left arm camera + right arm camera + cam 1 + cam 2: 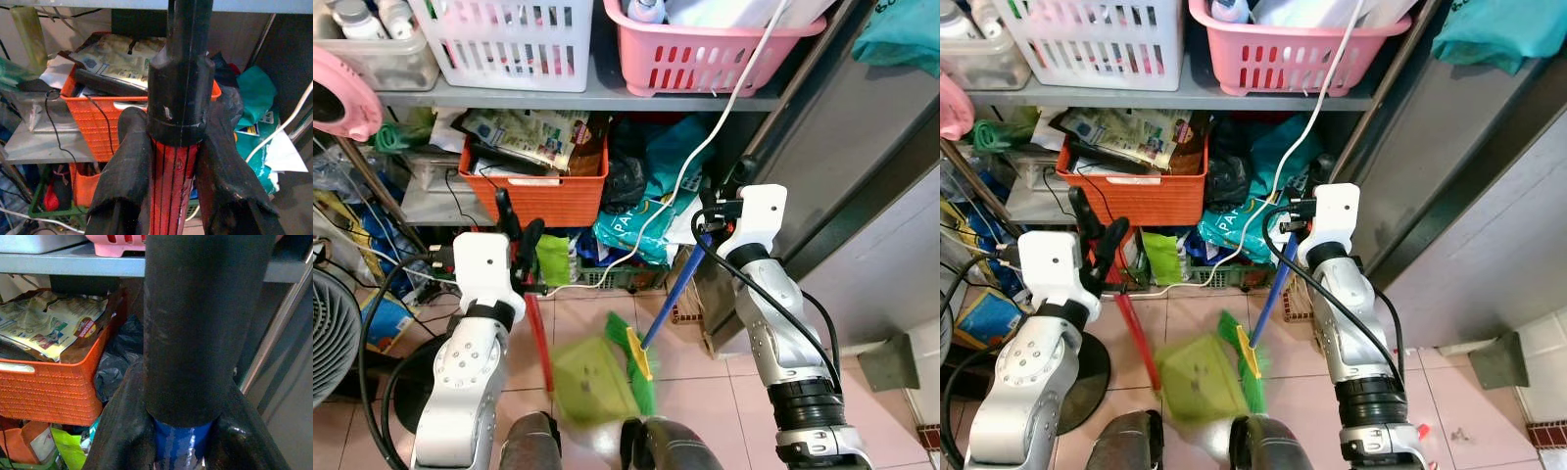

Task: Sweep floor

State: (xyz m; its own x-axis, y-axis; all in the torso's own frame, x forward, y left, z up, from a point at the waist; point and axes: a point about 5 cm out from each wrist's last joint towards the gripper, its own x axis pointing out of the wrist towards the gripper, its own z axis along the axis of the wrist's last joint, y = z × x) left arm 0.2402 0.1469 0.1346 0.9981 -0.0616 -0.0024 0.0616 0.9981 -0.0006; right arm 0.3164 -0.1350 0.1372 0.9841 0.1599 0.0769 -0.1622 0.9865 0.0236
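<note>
2 tools are held: left end effector (pixel 516 238) clamps the red dustpan handle (pixel 539 338), right end effector (pixel 720 206) the blue broom handle (pixel 674 294). Both heads meet below; keep the dustpan (pixel 590 380) flat, stroke short.

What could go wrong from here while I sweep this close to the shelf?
The white cable hangs from the pink basket right beside the blue broom handle held by the right gripper; a wide stroke could snag it. The green dustpan on its red handle, held by the left gripper, looks blurred, so debris may miss it.
</note>
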